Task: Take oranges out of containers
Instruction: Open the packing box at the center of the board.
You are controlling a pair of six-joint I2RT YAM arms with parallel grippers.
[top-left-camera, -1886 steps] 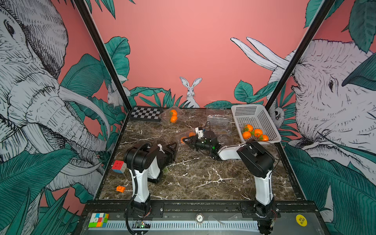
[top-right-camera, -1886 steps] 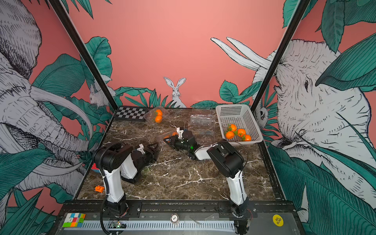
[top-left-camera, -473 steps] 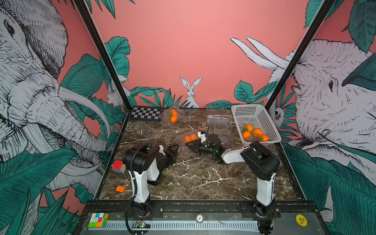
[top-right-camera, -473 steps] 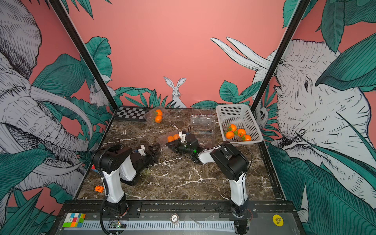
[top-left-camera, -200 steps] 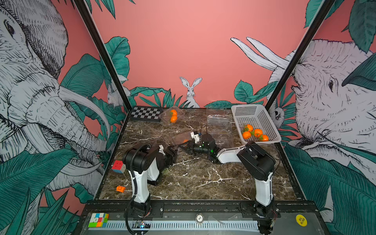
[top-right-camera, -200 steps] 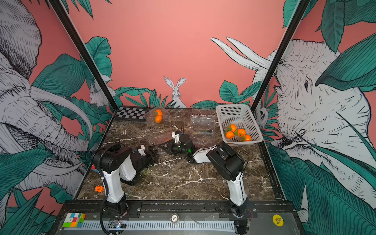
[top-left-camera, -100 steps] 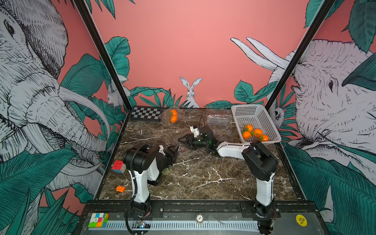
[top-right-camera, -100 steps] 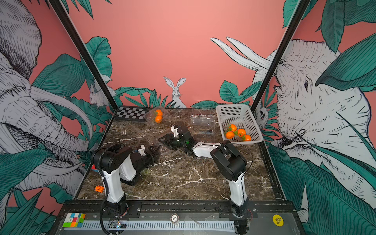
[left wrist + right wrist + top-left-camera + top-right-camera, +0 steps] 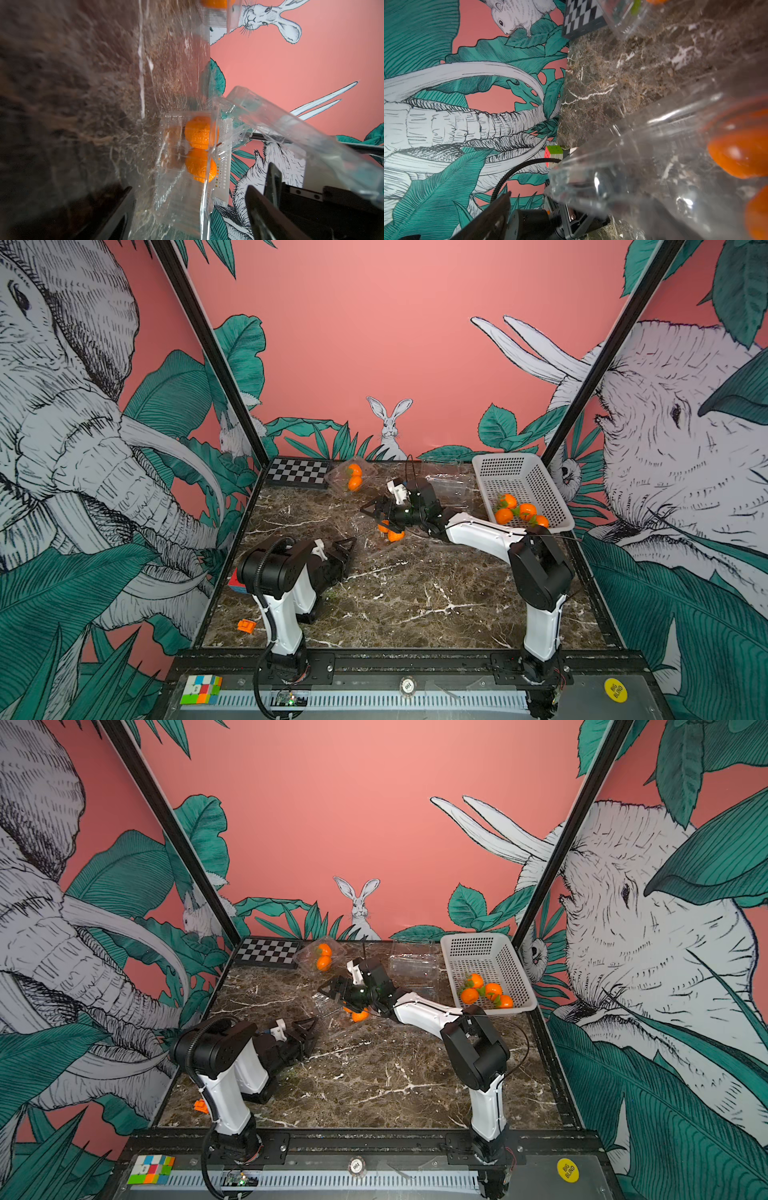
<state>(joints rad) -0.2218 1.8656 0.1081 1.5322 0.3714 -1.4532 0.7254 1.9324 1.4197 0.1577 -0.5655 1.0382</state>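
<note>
- In both top views the open container (image 9: 370,534) in the middle of the table (image 9: 415,593) barely shows against the marble. The right gripper (image 9: 371,511) hangs over its far-left part and covers part of one of its two oranges (image 9: 395,536)
- In the right wrist view those oranges are blurred and cut off at the frame edge. Smeared clear plastic fills the space by the wide-spread jaws, and I cannot tell whether either finger touches it
- In the left wrist view the lid (image 9: 291,128) stands raised and tilted away from the base, and its far end runs out of the frame
- The left gripper (image 9: 347,545) lies low just beside the container on its left, its fingers (image 9: 261,214) apart with the plastic's near edge between them
- The two oranges touch in one row along the base's long axis, which runs from back-left to front-right in the top views
- The back container (image 9: 347,477) by the checkerboard (image 9: 297,472) holds two more, one behind the other
- The empty containers (image 9: 451,487) beside the basket (image 9: 519,472) blur together, so their count is unclear
- Four basket oranges (image 9: 527,510) lie at its near end
</note>
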